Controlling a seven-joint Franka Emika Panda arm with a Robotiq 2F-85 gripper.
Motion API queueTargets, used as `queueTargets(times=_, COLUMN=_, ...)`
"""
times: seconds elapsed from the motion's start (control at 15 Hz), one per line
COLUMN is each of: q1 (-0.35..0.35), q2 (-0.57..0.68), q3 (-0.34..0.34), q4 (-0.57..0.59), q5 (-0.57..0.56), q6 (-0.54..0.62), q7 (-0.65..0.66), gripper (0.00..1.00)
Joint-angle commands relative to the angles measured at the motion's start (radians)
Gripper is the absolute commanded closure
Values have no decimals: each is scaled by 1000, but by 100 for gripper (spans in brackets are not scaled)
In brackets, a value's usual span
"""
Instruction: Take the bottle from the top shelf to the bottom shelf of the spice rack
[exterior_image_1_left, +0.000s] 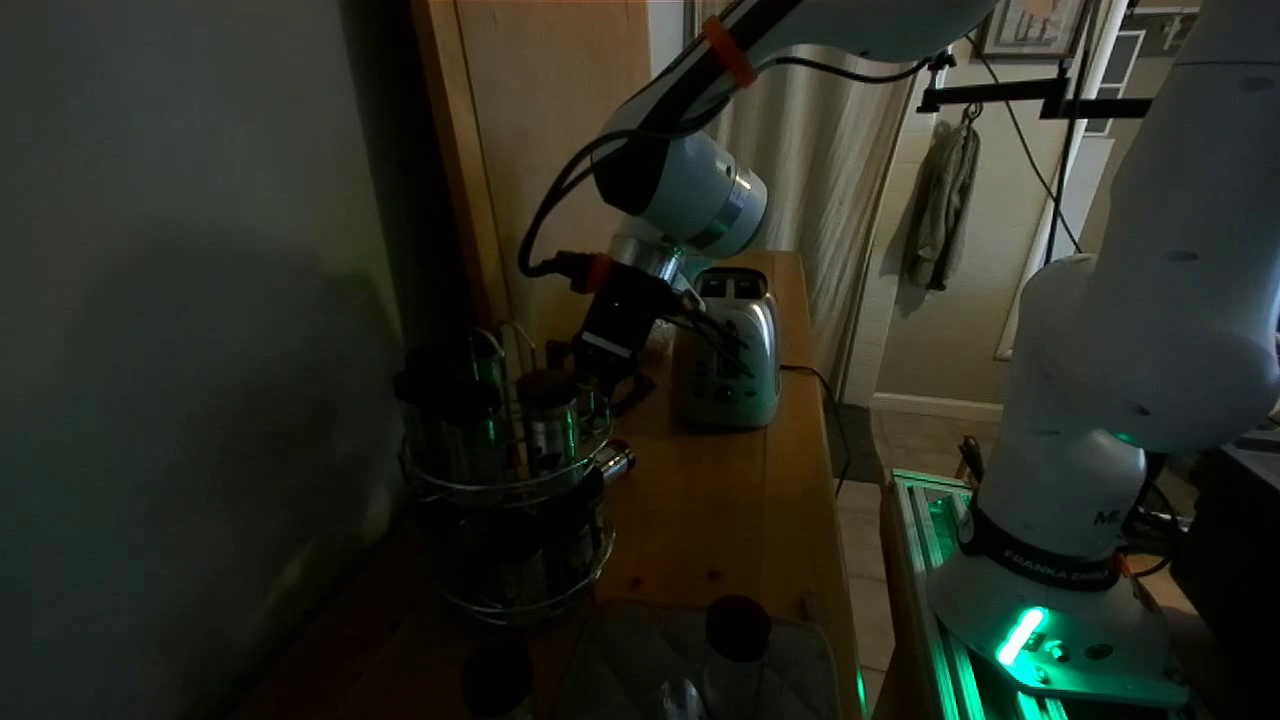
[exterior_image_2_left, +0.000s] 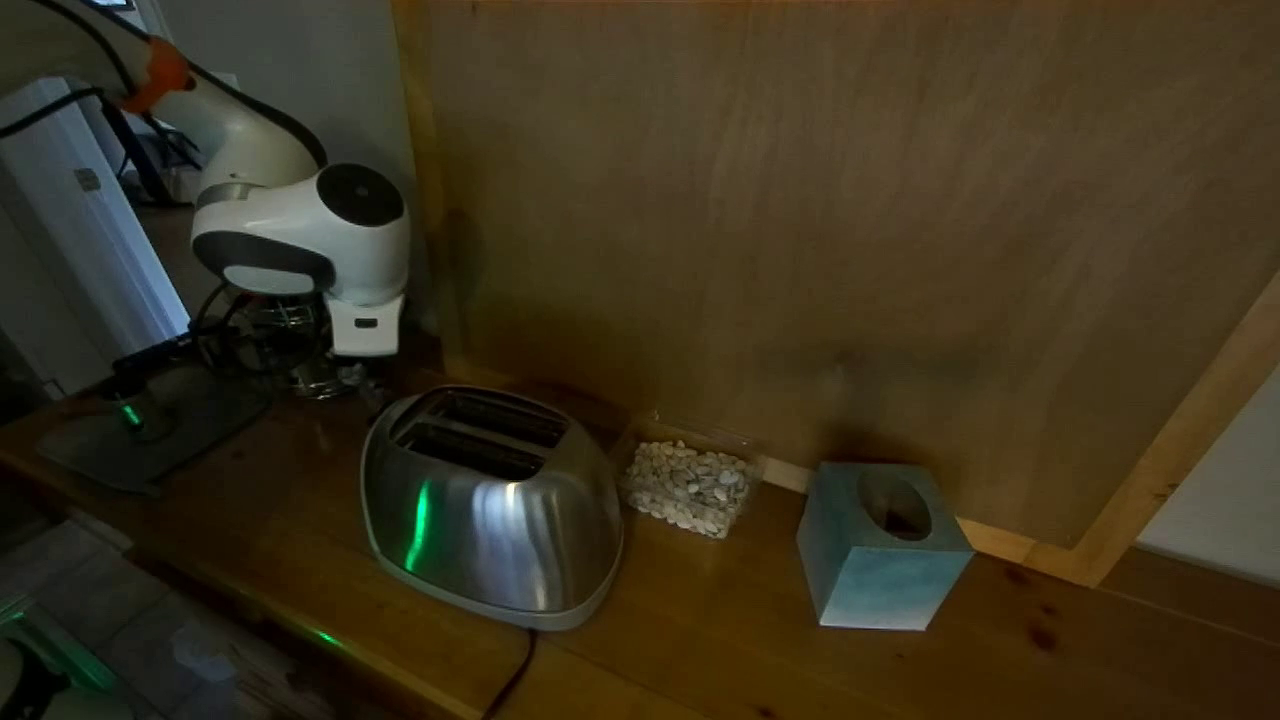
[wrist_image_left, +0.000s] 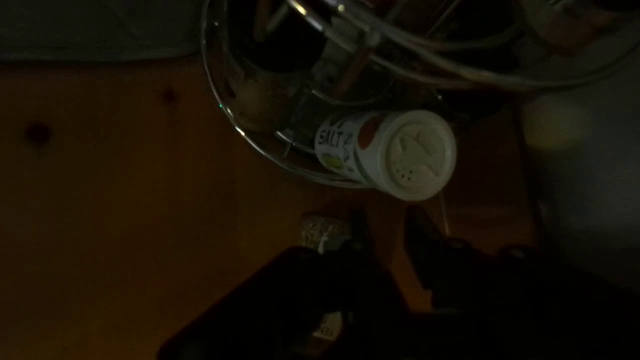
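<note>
In the wrist view a white salt bottle (wrist_image_left: 345, 145) sits at the lower ring of the spice rack (wrist_image_left: 280, 162), its pale lid facing the camera; whether it stands upright or leans I cannot tell. Just outside that lid is my gripper (wrist_image_left: 385, 212), jaws apart, with only brown tabletop visible between its dark fingers. An exterior view shows the gripper (exterior_image_1_left: 612, 395) at the rack's toaster side. Dark-capped jars (exterior_image_1_left: 548, 420) fill the top shelf (exterior_image_1_left: 510, 488); the bottom shelf (exterior_image_1_left: 520, 607) holds more, mostly in shadow.
A label-bearing jar (wrist_image_left: 325, 232) lies partly behind a finger. The toaster (exterior_image_1_left: 735, 350) stands beyond the gripper, with a pebble box (exterior_image_2_left: 690, 485) and tissue box (exterior_image_2_left: 885, 545) farther along. Close to the rack, a mat (exterior_image_1_left: 620, 650) carries a dark-capped bottle (exterior_image_1_left: 738, 630). A wall (exterior_image_1_left: 200, 300) rises alongside.
</note>
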Motion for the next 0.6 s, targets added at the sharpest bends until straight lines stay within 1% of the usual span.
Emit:
queueTargets(times=0.0, q1=8, q2=-11, q3=4, q4=-8, q5=-11, q6=-19, q7=17, gripper=100)
queueTargets(times=0.2, q1=11, q2=-11, q3=5, q4=-6, q5=-4, q6=-31, q7=8, gripper=100)
queueTargets(times=0.53, q1=21, q2=-28, q3=5, q4=-7, q5=28, q6=-38, q7=-47, gripper=100)
